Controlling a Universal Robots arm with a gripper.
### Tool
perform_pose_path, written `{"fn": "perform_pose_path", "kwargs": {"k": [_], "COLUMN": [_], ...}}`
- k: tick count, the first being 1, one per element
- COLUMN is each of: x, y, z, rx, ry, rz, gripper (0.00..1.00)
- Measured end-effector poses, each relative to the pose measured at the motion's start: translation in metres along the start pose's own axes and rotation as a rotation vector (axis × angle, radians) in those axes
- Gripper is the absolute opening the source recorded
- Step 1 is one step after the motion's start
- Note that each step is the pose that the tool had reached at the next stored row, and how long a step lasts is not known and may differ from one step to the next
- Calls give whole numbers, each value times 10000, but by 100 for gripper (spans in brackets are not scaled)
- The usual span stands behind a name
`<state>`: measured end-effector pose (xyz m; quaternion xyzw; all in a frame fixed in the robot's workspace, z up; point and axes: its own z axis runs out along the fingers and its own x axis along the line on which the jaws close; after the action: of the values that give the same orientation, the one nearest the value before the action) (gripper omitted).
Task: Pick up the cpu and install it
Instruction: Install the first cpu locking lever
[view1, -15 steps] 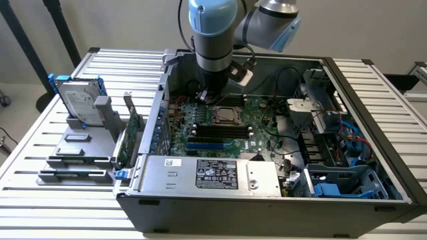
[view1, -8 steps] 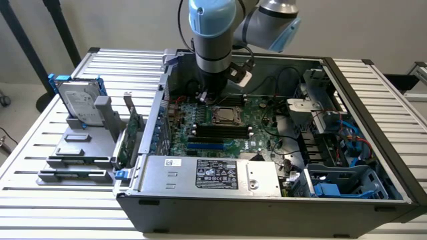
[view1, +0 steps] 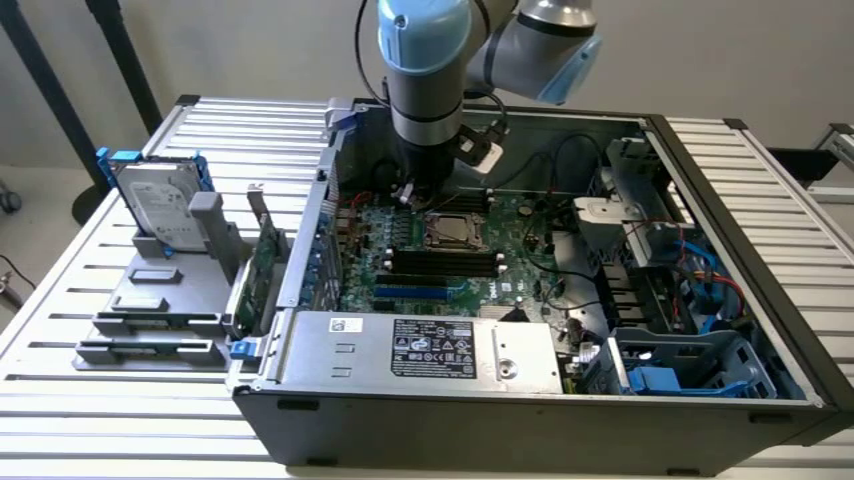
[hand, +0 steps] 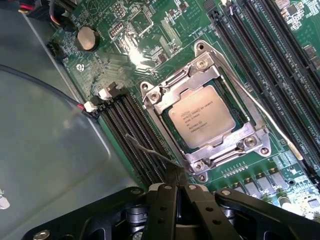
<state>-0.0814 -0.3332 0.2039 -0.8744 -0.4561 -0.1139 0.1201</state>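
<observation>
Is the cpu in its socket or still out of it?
In. The cpu lies flat inside the socket's metal frame on the motherboard, and the gripper holds nothing.

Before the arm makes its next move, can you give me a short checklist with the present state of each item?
1. The cpu sits in the socket on the motherboard: ok, it lies flat inside the metal frame.
2. The cpu is free of the gripper: ok, the fingertips are beside the socket frame, not on the chip.
3. Gripper holds nothing: ok, the fingers meet at their tips with nothing between them.
4. The socket lever is locked: cannot tell.
5. Memory slots beside the socket are free: ok, no sticks in them.
6. The arm is clear of the case wall: ok in the exterior view.
</observation>
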Motion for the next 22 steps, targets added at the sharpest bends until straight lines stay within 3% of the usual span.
{"fn": "perform_pose_path", "kwargs": {"k": [5,10,14,22], "x": [35,75,103,103], "y": [53,119,162,163], "z": [23,43,52,52], "rx": [-1,41,130,315], "ry": [-19,-56,-131,-295], "rz": [69,135,199,299], "gripper": [11,11,11,11]}}
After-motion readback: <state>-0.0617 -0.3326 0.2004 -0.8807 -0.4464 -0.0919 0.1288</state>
